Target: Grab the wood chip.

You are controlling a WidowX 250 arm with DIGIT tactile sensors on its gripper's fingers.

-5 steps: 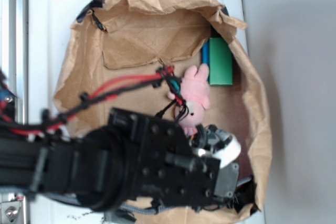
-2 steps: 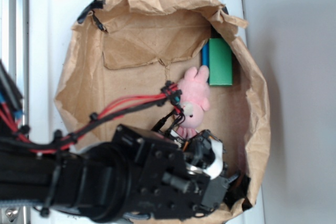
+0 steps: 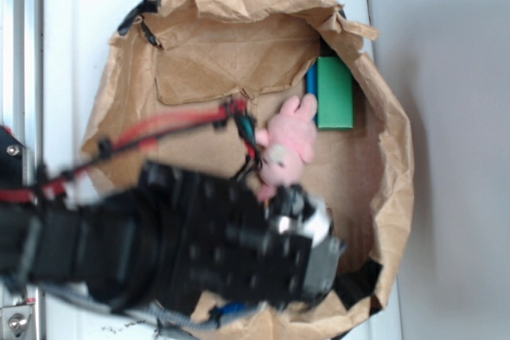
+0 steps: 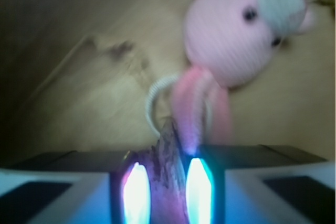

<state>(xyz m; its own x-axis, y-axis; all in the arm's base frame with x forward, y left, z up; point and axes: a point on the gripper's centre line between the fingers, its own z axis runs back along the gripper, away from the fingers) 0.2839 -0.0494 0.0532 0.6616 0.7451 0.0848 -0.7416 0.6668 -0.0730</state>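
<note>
The gripper [image 4: 163, 182] is pinching the wood chip [image 4: 167, 153] edge-on; lifting straight up should avoid snagging the pink bunny [image 4: 239, 30].

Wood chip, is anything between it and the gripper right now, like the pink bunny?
Nothing visible. In the wrist view the wood chip sits directly between the fingers of the gripper, seemingly clamped. The pink plush bunny lies just beyond the chip's tip, its limbs reaching close to it but not between chip and fingers.
</note>
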